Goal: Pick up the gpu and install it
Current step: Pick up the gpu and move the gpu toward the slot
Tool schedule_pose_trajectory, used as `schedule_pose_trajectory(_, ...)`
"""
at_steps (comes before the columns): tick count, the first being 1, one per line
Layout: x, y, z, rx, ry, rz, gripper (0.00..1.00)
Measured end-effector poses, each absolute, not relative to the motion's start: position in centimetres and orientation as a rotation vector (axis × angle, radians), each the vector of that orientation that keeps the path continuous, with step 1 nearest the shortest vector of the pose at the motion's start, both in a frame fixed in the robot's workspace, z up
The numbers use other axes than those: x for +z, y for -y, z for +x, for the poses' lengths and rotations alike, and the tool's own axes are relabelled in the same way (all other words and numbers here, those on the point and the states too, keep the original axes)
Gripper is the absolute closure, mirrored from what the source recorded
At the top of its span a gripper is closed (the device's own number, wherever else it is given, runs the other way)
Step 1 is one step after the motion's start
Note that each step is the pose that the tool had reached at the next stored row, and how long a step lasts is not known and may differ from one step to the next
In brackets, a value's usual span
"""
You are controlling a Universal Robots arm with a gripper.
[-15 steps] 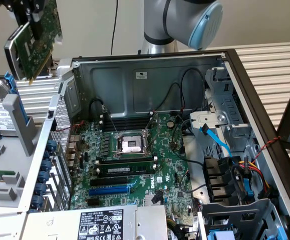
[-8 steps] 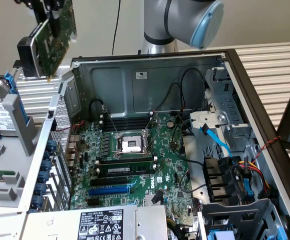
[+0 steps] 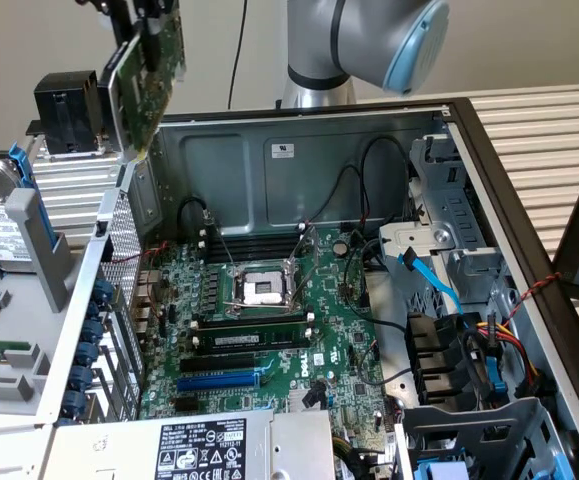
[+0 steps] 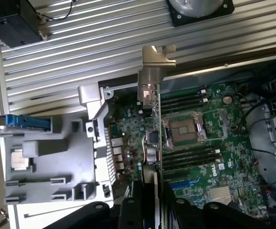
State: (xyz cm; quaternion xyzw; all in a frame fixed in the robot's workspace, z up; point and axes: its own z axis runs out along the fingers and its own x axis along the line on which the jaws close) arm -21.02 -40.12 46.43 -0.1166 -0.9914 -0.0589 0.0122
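Ribbed aluminium slats form the counter [image 4: 80,52] on which a grey steel computer case [image 3: 259,150] lies open on its side, with a large green motherboard [image 3: 269,320] on its floor. The black claw [image 3: 141,18] is closed partway onto the gpu [image 3: 149,85], a small green circuit card with a silver metal end bracket, gripping it by one edge. The card hangs directly beneath the claw, tilted, above the rim of the case and well clear of the board. In the wrist view it runs edge-on away from the claw [image 4: 156,193], with its bracket [image 4: 158,55] at the far end. The pick-up looks done and the carry toward the board is in hand. Seating it calls for squaring the card's lower edge to the long blue expansion slot [image 3: 219,380], far below the claw, with the bracket toward the case's rear wall.
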Motion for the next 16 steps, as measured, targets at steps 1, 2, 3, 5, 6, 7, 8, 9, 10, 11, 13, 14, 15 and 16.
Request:
schedule_pose_trajectory(1, 46.4, 40.1, -20.6, -0.184, 3.090, -0.363, 0.73)
schedule_pose_trajectory(2, 46.4, 40.2, -20.1, -0.184, 3.090, -0.363, 0.73)
schedule_pose_trajectory(3, 46.4, 40.2, -19.6, -0.183, 3.090, -0.363, 0.73)
schedule_pose_trajectory(5, 46.4, 40.2, -18.7, -0.184, 3.090, -0.363, 0.73)
schedule_pose_trajectory(6, 46.4, 40.2, -18.3, -0.183, 3.090, -0.362, 0.73)
schedule_pose_trajectory(7, 46.4, 40.2, -17.8, -0.183, 3.090, -0.362, 0.73)
schedule_pose_trajectory(8, 46.4, 40.2, -17.4, -0.184, 3.090, -0.362, 0.73)
schedule_pose_trajectory(9, 46.4, 40.2, -16.9, -0.183, 3.089, -0.362, 0.73)
schedule_pose_trajectory(10, 46.4, 40.2, -16.5, -0.183, 3.089, -0.361, 0.73)
schedule_pose_trajectory(11, 46.4, 40.2, -16.0, -0.183, 3.089, -0.361, 0.73)
schedule_pose_trajectory(13, 46.4, 40.3, -15.1, -0.183, 3.089, -0.361, 0.73)
schedule_pose_trajectory(14, 46.4, 40.3, -14.6, -0.183, 3.089, -0.360, 0.73)
schedule_pose_trajectory(15, 46.4, 40.3, -14.2, -0.183, 3.089, -0.360, 0.73)
schedule_pose_trajectory(16, 46.5, 40.3, -13.7, -0.183, 3.089, -0.360, 0.73)
